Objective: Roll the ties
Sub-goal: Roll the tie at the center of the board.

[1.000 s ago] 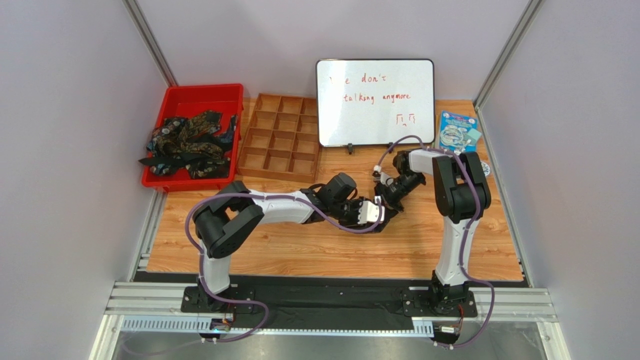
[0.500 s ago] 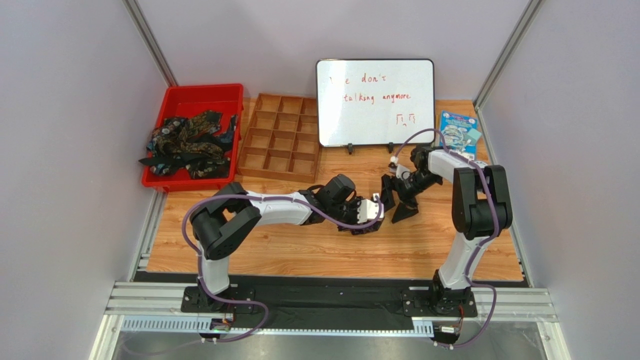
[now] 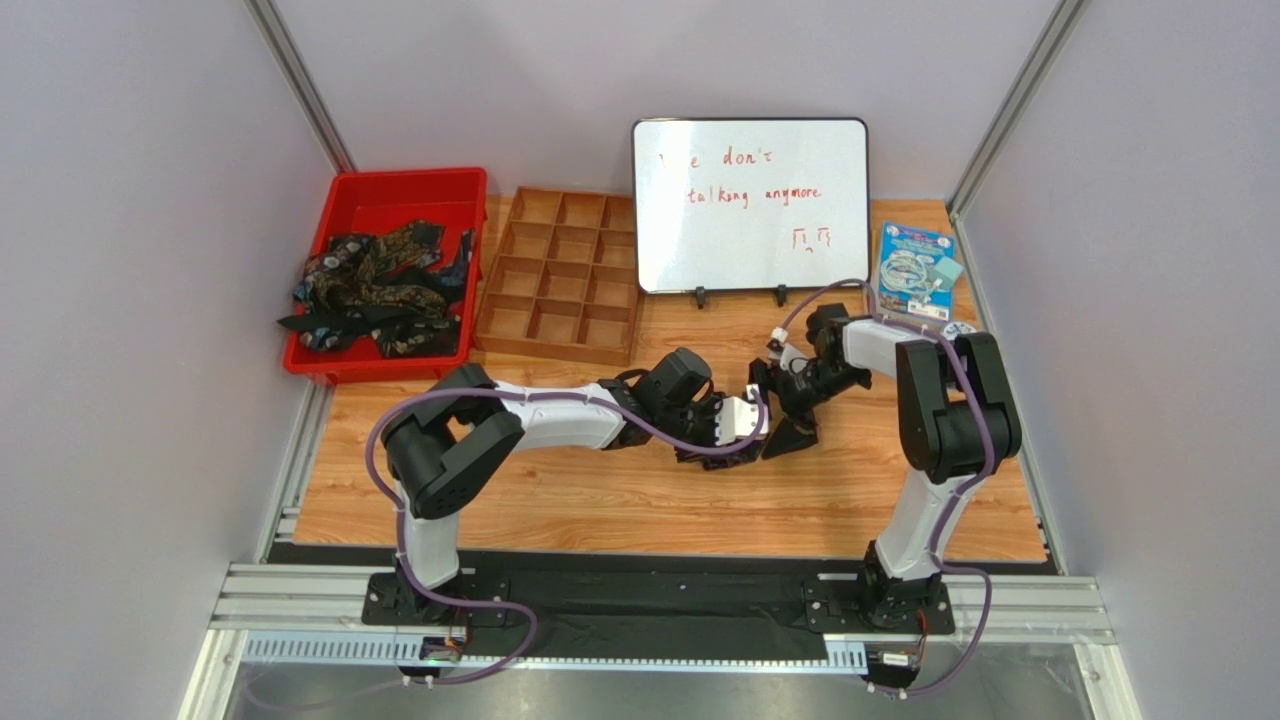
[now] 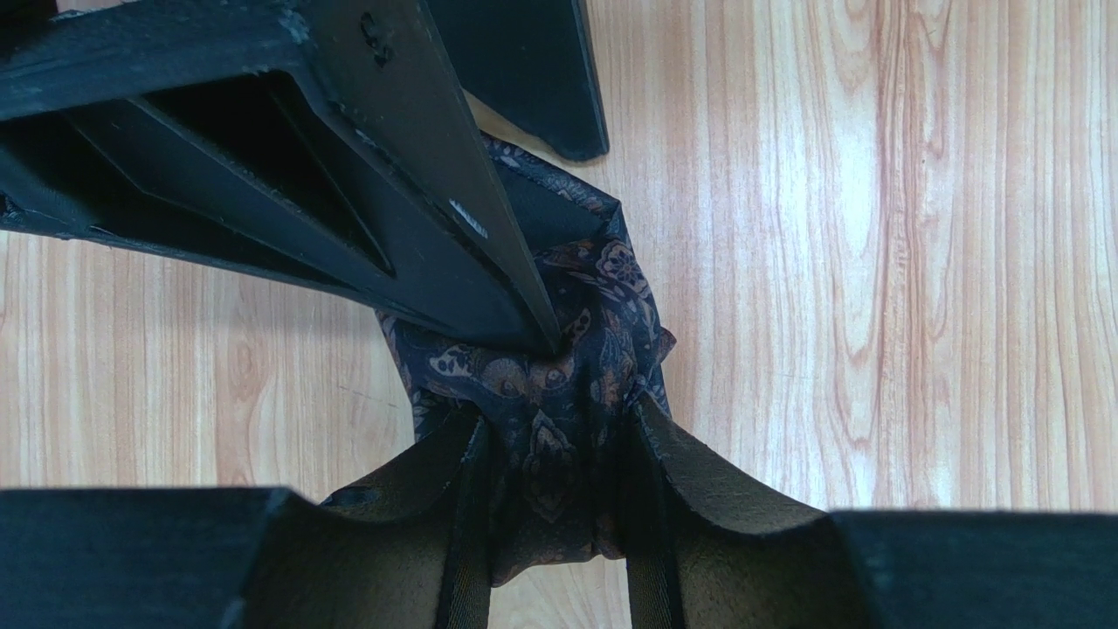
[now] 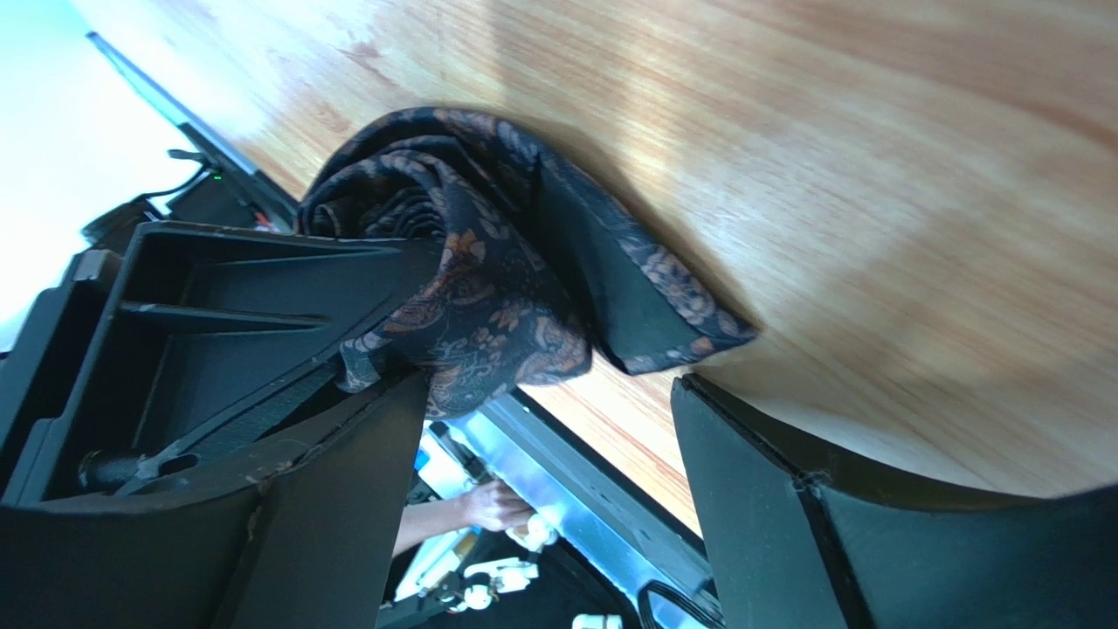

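Out in the middle of the tabletop (image 3: 601, 510), the left hand (image 4: 551, 452) is clamped on the tie (image 4: 558, 354), its fingers pinching the rolled bundle from both sides. The right hand (image 5: 545, 393) stands with fingers wide apart, one tip pressing into the coil. We'd say the job now is tucking: hold that pinch firm so the turns don't spring loose, then sweep the pointed tail (image 5: 683, 321) around the roll. It lies flat on the wood, pointing away from the left hand toward the right one. The roll itself is too bunched for us to call its axis.
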### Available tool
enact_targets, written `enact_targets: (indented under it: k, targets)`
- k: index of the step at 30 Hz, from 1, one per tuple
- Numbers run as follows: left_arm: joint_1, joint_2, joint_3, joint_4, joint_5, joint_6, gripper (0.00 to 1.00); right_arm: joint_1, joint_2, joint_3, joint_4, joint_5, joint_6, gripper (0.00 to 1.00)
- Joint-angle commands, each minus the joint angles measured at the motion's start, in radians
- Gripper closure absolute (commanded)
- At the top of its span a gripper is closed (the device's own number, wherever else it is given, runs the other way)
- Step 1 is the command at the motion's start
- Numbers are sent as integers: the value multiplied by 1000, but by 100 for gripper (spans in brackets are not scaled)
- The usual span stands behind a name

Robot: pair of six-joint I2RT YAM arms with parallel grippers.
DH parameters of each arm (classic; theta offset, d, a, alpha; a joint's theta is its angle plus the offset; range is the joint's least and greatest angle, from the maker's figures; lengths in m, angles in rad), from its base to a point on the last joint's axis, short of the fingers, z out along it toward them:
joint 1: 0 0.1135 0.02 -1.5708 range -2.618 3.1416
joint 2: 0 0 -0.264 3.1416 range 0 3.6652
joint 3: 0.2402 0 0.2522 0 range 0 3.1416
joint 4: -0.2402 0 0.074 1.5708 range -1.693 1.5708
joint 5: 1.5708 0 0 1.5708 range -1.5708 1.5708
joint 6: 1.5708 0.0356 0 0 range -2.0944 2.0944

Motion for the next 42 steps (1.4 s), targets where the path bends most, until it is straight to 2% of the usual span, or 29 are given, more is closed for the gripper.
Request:
enact_targets:
  k: [1,5,8,14,17,20,25,31,38,42]
  targets:
    - [-4,67,-14,-114,-17,-30,71,38,27,-64,257,91,-16,22]
    - [-4,73,-13,-112,-17,-31,71,40,23,-63,283,111,-15,23]
    - [-4,73,-11,-118,-19,-28,72,5,-2,-59,255,149,-44,15]
    - [-4,67,-17,-115,-11,-31,72,-53,-114,-55,180,201,-109,9]
    - [-4,77,-10,-109,-10,-35,72,-49,-151,-85,252,227,-70,1]
    - [-4,85,-4,-110,-10,-31,72,-29,-127,-102,304,223,-43,0]
    - [-4,99,7,-123,-8,-25,73,26,-41,-63,323,142,-7,0]
    - [-4,97,7,-129,-16,-22,73,32,25,-47,251,73,-35,10]
    - [-4,97,-7,-127,-19,-24,73,32,-79,-89,234,-3,-58,19]
    - [-2,96,-11,-126,-22,-24,74,32,-116,-98,217,-44,-73,20]
